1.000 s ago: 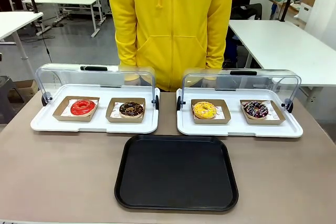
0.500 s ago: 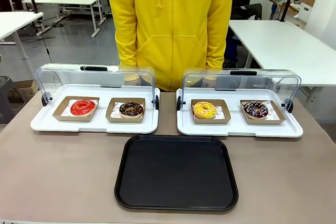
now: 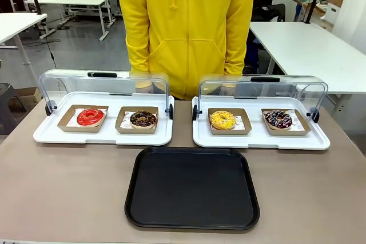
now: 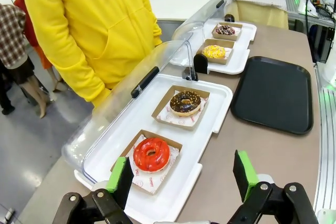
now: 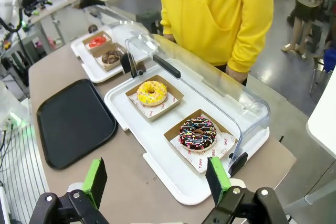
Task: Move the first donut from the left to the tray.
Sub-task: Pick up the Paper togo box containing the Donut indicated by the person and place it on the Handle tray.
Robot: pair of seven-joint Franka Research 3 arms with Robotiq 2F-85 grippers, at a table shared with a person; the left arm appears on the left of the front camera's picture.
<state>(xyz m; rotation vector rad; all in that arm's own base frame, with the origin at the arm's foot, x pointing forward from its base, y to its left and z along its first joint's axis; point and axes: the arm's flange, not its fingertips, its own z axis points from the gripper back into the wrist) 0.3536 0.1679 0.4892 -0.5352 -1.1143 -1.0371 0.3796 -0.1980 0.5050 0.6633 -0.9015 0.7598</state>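
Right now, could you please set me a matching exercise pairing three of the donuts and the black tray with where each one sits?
Things:
1. Ring donut with glossy red icing
2. Chocolate-glazed ring donut
3. Yellow-iced ring donut
4. Large flat black plastic tray

Places:
A. Left cardboard holder in the right white lidded tray
B. Directly on the brown table, on the robot's side of both white trays
C. Right cardboard holder in the left white lidded tray
D. Left cardboard holder in the left white lidded tray

Pairs: 1-D, 2-C, 3-A, 4-B.
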